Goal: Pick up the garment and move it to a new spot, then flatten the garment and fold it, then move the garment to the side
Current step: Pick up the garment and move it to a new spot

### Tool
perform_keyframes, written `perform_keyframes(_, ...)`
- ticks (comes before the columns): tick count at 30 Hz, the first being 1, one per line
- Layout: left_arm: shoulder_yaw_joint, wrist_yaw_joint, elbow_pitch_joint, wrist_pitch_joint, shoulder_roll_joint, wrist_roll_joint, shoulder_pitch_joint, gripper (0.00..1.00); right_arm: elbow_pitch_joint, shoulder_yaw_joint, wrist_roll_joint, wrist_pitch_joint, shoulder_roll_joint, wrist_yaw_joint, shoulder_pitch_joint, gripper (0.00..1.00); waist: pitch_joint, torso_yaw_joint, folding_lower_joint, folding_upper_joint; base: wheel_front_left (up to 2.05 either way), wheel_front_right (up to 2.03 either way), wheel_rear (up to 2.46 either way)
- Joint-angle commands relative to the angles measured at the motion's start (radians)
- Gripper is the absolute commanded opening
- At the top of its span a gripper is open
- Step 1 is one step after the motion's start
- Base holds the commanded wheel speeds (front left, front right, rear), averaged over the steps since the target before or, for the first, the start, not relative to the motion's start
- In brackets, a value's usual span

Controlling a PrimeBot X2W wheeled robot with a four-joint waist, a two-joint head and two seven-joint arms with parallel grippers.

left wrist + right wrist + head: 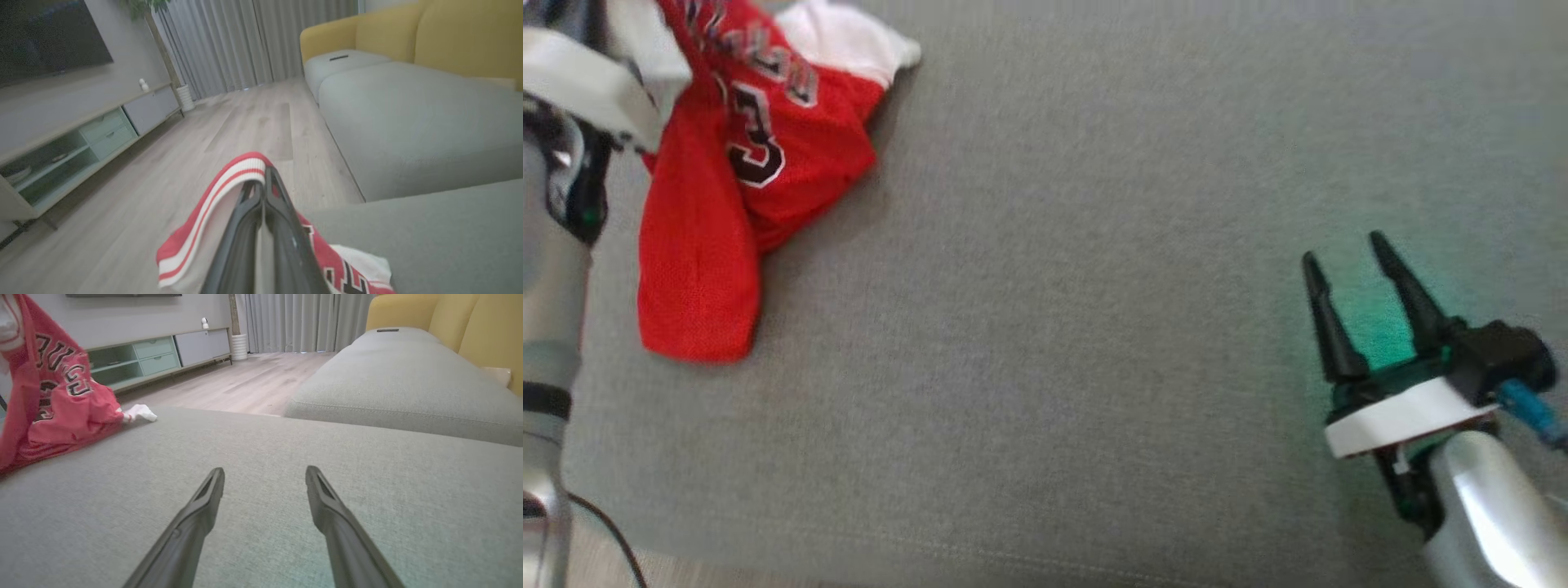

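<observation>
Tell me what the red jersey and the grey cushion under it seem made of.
The jersey looks like thin synthetic mesh, probably polyester: fine pinhole texture, limp drape, and a ribbed striped trim. The cushion looks like matte woven upholstery fabric: fine heathered weave and a stitched seam.

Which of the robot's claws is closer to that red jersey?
The left. The left gripper is shut on the striped hem of the jersey, touching it; the right gripper hangs open over the bare grey cushion, well apart from it.
</observation>
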Motion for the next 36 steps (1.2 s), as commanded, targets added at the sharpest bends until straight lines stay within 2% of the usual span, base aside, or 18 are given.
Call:
perform_keyframes(1, 0.02, 0.001, -0.046, -0.011, 0.067, 0.002, -0.055, 0.0, -0.026, 0.019, 0.006, -0.011, 0.005, 0.007, -0.02, 1.0, -0.091, -0.061, 0.0, 0.0, 0.0, 0.0, 0.0)
perform_keyframes(9, -0.08, 0.001, -0.306, 0.009, 0.176, -0.057, -0.094, 0.0, -0.017, 0.028, 0.022, -0.012, 0.115, 0.007, -0.006, 1.0, -0.232, -0.257, 0.0, 0.0, 0.0, 0.0, 0.0)
perform_keyframes(13, -0.096, 0.001, -0.405, 0.049, 0.186, -0.085, -0.137, 0.0, -0.026, 0.034, 0.029, -0.012, 0.15, 0.007, -0.007, 1.0, -0.248, -0.355, 0.0, 0.0, 0.0, 0.0, 0.0)
perform_keyframes(17, -0.12, 0.002, -0.457, 0.082, 0.157, -0.084, -0.187, 0.0, -0.034, 0.038, 0.032, -0.012, 0.171, 0.007, -0.01, 1.0, -0.243, -0.43, 0.0, 0.0, 0.0, 0.0, 0.0)
perform_keyframes(24, -0.192, 0.005, -0.438, 0.11, 0.077, -0.071, -0.22, 0.0, -0.043, 0.031, 0.032, -0.012, 0.192, 0.007, -0.016, 1.0, -0.225, -0.519, 0.0, 0.0, 0.0, 0.0, 0.0)
perform_keyframes(31, -0.32, 0.004, -0.439, 0.069, -0.032, -0.105, -0.033, 0.0, -0.053, 0.027, 0.029, -0.012, 0.202, 0.007, -0.017, 1.0, -0.172, -0.543, 0.0, 0.0, 0.0, 0.0, 0.0)
perform_keyframes(36, -0.412, 0.009, -0.428, 0.01, -0.146, -0.114, 0.144, 0.0, -0.053, 0.024, 0.023, -0.012, 0.204, 0.007, -0.023, 1.0, -0.115, -0.522, 0.0, 0.0, 0.0, 0.0, 0.0)
